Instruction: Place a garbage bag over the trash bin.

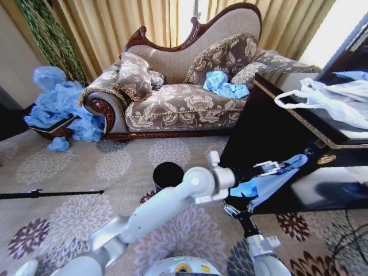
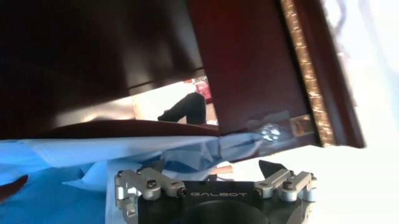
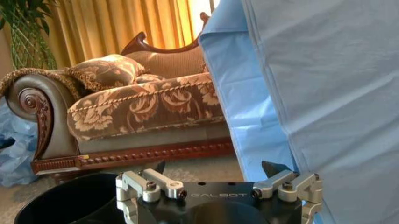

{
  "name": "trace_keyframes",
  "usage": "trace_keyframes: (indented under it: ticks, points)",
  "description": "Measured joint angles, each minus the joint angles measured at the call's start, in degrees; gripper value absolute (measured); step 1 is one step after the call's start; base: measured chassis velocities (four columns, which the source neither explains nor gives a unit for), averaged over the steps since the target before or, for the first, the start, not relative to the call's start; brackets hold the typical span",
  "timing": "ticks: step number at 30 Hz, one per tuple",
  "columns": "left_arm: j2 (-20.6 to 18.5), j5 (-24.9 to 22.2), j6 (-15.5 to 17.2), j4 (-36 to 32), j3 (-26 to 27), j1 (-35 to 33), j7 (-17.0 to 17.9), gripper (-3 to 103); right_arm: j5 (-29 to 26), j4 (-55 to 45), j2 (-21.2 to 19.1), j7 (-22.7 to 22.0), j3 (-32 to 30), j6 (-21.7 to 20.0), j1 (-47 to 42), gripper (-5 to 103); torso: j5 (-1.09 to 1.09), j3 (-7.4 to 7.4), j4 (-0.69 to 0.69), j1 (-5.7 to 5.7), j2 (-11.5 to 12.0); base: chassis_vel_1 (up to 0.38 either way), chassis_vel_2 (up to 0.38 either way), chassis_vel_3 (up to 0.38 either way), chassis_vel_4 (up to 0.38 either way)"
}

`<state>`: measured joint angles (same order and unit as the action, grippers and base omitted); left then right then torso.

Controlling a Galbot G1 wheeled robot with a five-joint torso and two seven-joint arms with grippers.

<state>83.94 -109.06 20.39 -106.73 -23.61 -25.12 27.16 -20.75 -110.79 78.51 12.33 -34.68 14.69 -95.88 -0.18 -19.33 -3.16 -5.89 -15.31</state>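
The light blue garbage bag (image 1: 270,181) hangs against the side of the dark cabinet (image 1: 270,126). My left gripper (image 1: 270,168) reaches across to the bag's upper part. In the left wrist view this gripper (image 2: 213,165) stands open, with the bag's film (image 2: 112,151) lying in front of and between the fingers. My right gripper (image 1: 233,208) is below, at the bag's lower end. In the right wrist view it (image 3: 215,167) is open too, and the bag (image 3: 311,93) hangs close along one finger. The black trash bin (image 1: 168,174) stands upright on the carpet to the left of both grippers, its rim (image 3: 68,198) close by.
A patterned sofa (image 1: 184,98) with blue bags (image 1: 224,85) on its seat stands behind. A heap of blue bags (image 1: 57,109) lies at the far left. A white plastic bag (image 1: 328,98) rests on the cabinet top. A black rod (image 1: 46,194) lies on the carpet.
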Motion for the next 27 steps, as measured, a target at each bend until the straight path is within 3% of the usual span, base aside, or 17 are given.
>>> trace_keyframes:
  ticks: [9,19,20,23,27]
  points:
    - [2.13,2.05,-0.20,3.40,0.41,-2.36,-0.85,101,-0.57,1.24,-0.76,-0.27,-0.04,0.11,0.94,100,-0.01,0.00,0.01,0.00,-0.01,0.000,0.000,0.000,0.000]
    - [2.86,4.31,0.34,6.03,0.45,-3.96,-2.55,86,-0.63,1.99,-0.94,-0.36,0.66,0.14,1.85,100,0.00,0.00,0.00,0.00,-0.01,0.000,0.000,0.000,0.000]
    - [3.17,4.40,0.58,6.21,0.45,-4.13,-2.80,79,-0.60,2.02,-1.01,-0.36,0.78,0.12,1.92,100,0.00,0.00,0.00,0.00,-0.01,0.000,0.000,0.000,0.000]
    - [3.70,4.48,0.98,6.04,0.41,-4.33,-3.10,77,-0.55,2.02,-1.15,-0.34,0.94,0.03,1.88,100,0.00,0.00,0.00,0.00,-0.01,0.000,0.000,0.000,0.000]
    - [3.82,4.48,1.16,5.02,0.29,-4.38,-3.18,87,-0.36,2.02,-1.14,-0.30,1.00,0.00,1.80,100,-0.01,0.00,0.00,0.00,-0.01,0.000,0.000,0.000,0.000]
